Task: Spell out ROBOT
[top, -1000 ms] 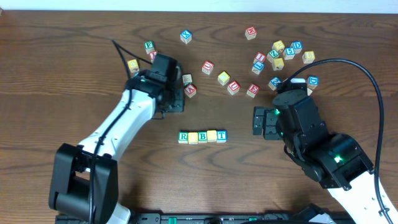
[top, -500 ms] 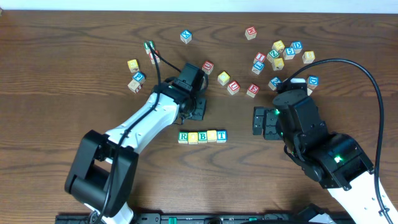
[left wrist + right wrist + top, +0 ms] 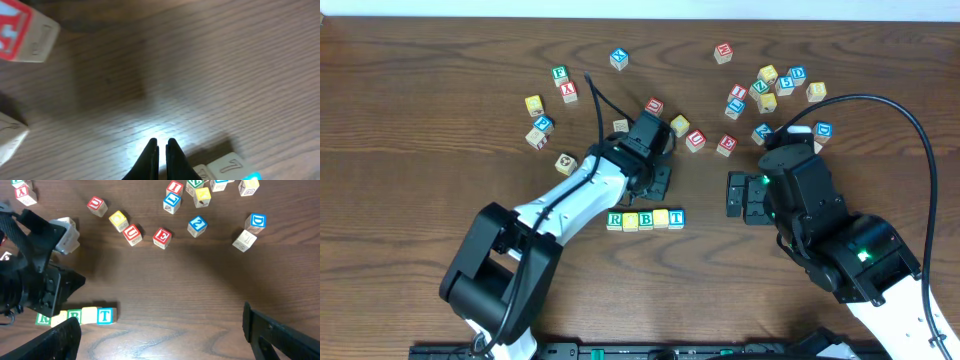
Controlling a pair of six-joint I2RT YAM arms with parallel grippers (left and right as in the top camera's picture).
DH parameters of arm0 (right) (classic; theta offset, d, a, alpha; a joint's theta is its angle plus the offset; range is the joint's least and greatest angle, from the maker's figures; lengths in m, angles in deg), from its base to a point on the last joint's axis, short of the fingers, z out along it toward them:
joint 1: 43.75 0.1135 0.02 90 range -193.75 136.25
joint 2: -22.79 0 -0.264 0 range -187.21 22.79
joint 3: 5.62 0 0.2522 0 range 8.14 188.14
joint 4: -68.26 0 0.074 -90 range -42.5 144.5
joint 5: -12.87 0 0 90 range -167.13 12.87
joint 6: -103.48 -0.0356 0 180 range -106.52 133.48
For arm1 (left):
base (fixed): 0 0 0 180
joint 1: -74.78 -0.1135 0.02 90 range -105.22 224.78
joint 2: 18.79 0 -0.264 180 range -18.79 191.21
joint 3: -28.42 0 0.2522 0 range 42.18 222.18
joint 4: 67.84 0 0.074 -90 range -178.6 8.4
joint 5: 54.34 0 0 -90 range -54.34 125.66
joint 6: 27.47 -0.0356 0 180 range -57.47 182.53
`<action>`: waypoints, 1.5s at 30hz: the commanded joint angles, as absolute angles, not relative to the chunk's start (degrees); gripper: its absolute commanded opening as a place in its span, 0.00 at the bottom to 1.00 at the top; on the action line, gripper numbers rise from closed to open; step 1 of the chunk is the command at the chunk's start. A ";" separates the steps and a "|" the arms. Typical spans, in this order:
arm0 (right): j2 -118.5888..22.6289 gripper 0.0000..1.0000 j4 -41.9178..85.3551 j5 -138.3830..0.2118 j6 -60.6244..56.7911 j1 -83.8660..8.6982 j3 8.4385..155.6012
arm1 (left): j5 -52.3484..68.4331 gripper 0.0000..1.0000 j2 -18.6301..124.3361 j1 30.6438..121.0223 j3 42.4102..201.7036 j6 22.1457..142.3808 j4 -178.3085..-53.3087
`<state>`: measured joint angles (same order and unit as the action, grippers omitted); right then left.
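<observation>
A row of letter blocks (image 3: 645, 219) lies mid-table; it reads R, a pale block, B, a yellow block, T. It also shows in the right wrist view (image 3: 75, 316). My left gripper (image 3: 658, 183) is shut and empty just behind the row. In the left wrist view its fingertips (image 3: 162, 149) are closed over bare wood, with a pale row block (image 3: 227, 167) at the lower right. My right gripper (image 3: 738, 195) is open and empty to the right of the row, with its fingers (image 3: 165, 340) spread wide. Loose blocks U (image 3: 695, 140), E (image 3: 726, 145) and a yellow one (image 3: 679, 125) lie behind the row.
A cluster of letter blocks (image 3: 770, 85) sits at the back right, and another group (image 3: 545, 110) at the back left. Single blocks lie at the back middle (image 3: 619, 58) and beside the left arm (image 3: 566, 163). A red-lettered block (image 3: 20, 30) shows near the left wrist.
My left arm has swung right from the back-left blocks to just behind the row. The right arm has not moved.
</observation>
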<state>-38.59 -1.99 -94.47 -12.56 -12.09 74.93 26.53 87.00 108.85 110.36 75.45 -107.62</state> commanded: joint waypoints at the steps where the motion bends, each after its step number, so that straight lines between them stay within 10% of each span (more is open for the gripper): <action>1: -38.40 0.99 -2.07 -94.71 -12.17 -12.31 74.71 | 25.83 0.07 87.86 109.83 111.43 77.07 -106.73; 45: -38.40 0.99 -2.09 -94.71 -12.17 -12.31 74.71 | 28.87 0.07 91.79 113.28 110.63 80.24 -106.71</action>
